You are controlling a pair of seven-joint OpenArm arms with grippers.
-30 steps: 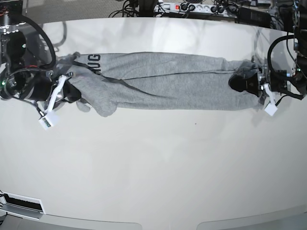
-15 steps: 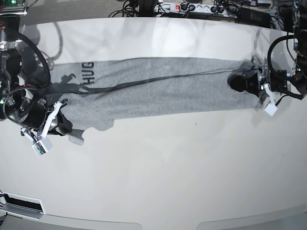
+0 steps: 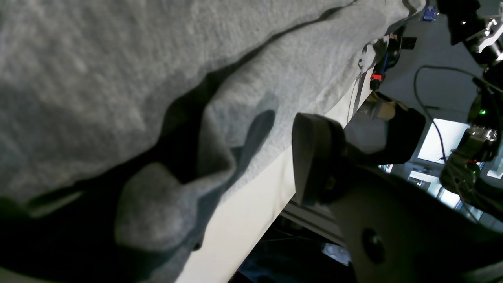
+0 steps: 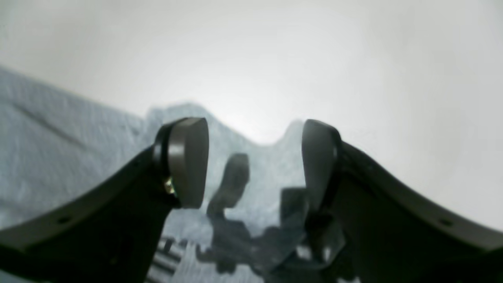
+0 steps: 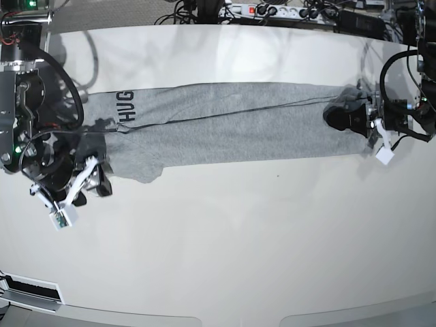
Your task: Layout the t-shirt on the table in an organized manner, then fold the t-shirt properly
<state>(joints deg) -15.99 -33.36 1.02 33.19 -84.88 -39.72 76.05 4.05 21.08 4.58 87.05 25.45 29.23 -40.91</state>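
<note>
At the lower left of the base view the right gripper now stands with its jaws spread wide and nothing between them, just below the shirt's lower-left corner, where half a second ago it was pinched on that cloth. Behind it the t-shirt lies as a long grey band across the middle of the table, lettering at its left end, flatter than a second ago. At the right end the left gripper sits unmoved, jaws part open, over the bunched cloth, one finger clear of it.
</note>
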